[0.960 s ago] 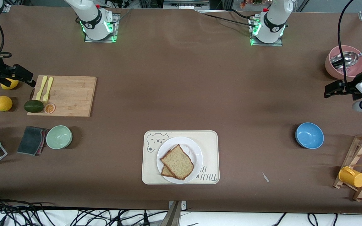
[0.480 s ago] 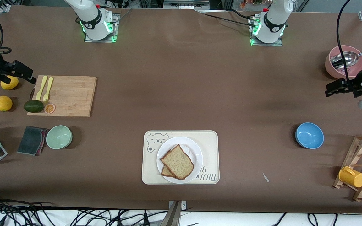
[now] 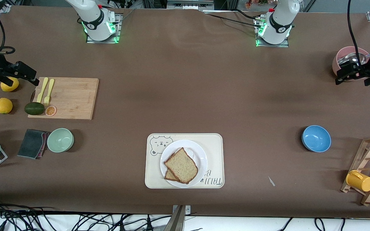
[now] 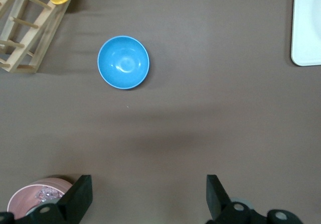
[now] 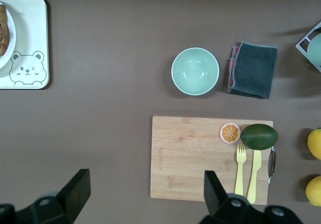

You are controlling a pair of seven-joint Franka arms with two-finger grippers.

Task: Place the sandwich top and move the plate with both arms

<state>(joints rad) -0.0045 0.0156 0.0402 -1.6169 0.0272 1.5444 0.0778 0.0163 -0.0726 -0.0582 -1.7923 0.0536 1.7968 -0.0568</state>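
Sandwich top (image 3: 181, 165) already sits on the lower slice, on the plate (image 3: 198, 153) in the bear tray (image 3: 215, 141); I judge nothing's left. Left gripper (image 3: 344, 74) over the pink bowl (image 3: 339, 58), right gripper (image 3: 24, 75) beside the cutting board (image 3: 72, 96), fingers apart, empty

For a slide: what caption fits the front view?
Sandwich top on the plate; left tool over the pink bowl, right tool beside the cutting board, both open.
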